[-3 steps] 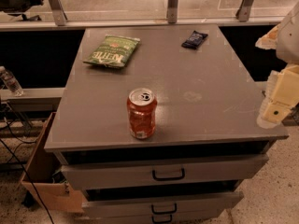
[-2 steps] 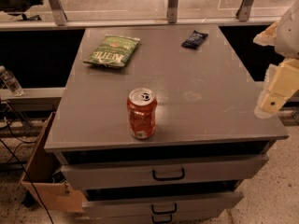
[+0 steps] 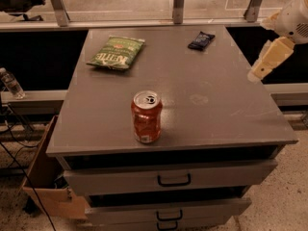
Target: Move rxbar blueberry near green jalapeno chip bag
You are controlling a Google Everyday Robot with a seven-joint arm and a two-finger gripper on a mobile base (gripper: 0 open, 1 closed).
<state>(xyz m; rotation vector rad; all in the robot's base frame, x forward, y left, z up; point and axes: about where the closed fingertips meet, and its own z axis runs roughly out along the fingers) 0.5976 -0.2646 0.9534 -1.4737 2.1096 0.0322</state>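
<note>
The rxbar blueberry (image 3: 201, 40) is a small dark navy wrapper lying flat at the far right of the grey cabinet top (image 3: 211, 114). The green jalapeno chip bag (image 3: 116, 52) lies flat at the far left of the same top, well apart from the bar. My gripper (image 3: 263, 66) hangs off the right edge of the cabinet, at the end of a white arm (image 3: 293, 18), to the right of the bar and a little nearer to the camera. It holds nothing.
An orange soda can (image 3: 147, 117) stands upright near the front middle of the top. Below are drawers with dark handles (image 3: 173, 181). A cardboard box (image 3: 45, 186) sits on the floor at the left. A plastic bottle (image 3: 10, 83) stands on a ledge at the left.
My gripper and arm have sunk slightly and moved toward the far right corner of the cabinet, closer to the bar. The bar, bag and can have not moved.
</note>
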